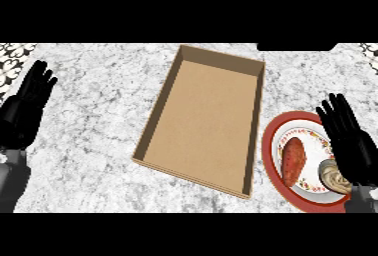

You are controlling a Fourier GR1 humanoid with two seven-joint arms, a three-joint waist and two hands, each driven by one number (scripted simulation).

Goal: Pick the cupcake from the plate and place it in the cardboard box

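The left hand (29, 95) is matte black, with long, slim, segmented fingers and a blocky palm. Its wrist runs into a smooth grey forearm (10, 185) at the near left. The right hand (348, 137) is the same black, its wrist dark at the near right.
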